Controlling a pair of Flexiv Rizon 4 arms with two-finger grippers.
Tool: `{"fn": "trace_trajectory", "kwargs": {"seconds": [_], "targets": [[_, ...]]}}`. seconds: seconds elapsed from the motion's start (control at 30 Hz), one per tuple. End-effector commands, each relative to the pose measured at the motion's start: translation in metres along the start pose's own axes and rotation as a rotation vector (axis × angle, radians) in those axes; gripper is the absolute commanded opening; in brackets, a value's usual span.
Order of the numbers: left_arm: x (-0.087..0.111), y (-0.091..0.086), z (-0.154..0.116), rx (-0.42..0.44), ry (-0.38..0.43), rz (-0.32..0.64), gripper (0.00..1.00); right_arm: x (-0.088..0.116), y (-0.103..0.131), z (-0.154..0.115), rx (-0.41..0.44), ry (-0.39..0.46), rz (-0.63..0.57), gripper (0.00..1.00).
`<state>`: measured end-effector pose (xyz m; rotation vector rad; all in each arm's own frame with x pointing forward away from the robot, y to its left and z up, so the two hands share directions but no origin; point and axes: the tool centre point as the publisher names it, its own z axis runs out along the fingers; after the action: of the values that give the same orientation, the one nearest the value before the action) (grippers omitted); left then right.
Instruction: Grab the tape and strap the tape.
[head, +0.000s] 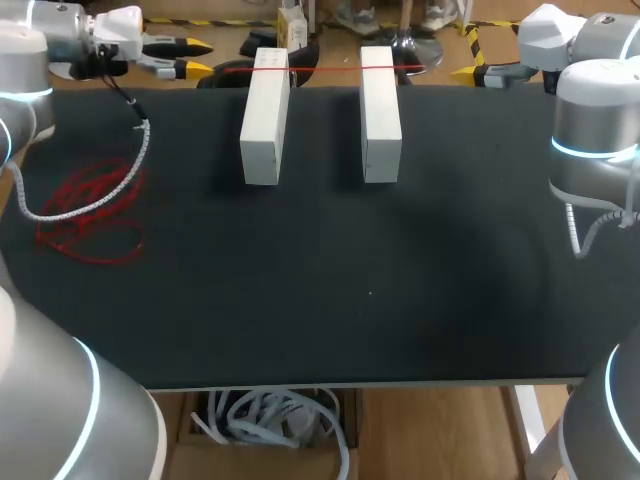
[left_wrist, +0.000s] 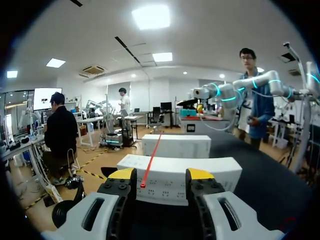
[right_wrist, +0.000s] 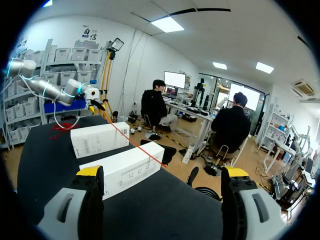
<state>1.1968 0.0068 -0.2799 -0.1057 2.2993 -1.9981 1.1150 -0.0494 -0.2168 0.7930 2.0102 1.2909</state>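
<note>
Ends of red tape, too thin to trace

A black, cloth-covered table spreads across the head view. Two long white rectangular blocks lie flat on it side by side, with a strip of bare black between them. From the table's middle, the left block sits at 11 o'clock and the right block at 1 o'clock. Each runs lengthwise from 12 to 6, its far end at the table's far edge. The left block's near end leans slightly toward 7 o'clock.
</note>
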Motion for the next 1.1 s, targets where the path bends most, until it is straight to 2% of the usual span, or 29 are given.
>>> {"fn": "trace_trajectory", "kwargs": {"seconds": [0.03,0.1,0.27,0.3,0.43,0.53,0.6,0.87,1.1], "targets": [[-0.016,0.01,0.009,0.024,0.387,-0.002,0.42,0.0,0.0,0.0,0.0,0.001,0.0,1.0],[-0.019,0.011,0.014,0.022,0.404,0.001,0.33,0.0,0.0,0.0,0.0,0.001,0.0,1.0],[-0.025,0.015,0.019,0.03,0.423,0.003,0.33,0.0,0.0,0.0,0.0,0.001,0.0,1.0],[-0.027,0.017,0.02,0.025,0.427,0.002,0.4,0.0,0.0,0.0,0.0,0.001,0.0,1.0],[-0.032,0.02,0.022,0.018,0.442,0.005,0.4,0.0,0.0,0.0,0.0,0.001,0.0,1.0],[-0.035,0.023,0.021,0.017,0.447,0.004,0.36,0.0,0.0,0.0,0.0,0.001,0.0,1.0],[-0.036,0.024,0.02,0.019,0.457,0.005,0.3,0.0,0.0,0.0,0.0,0.001,0.0,1.0],[-0.039,0.032,0.022,0.001,0.492,0.0,0.34,0.0,0.0,0.0,0.0,0.001,0.0,1.0],[-0.044,0.038,0.023,-0.007,0.515,0.005,0.31,0.0,0.0,0.0,0.0,0.001,0.0,1.0]]}}
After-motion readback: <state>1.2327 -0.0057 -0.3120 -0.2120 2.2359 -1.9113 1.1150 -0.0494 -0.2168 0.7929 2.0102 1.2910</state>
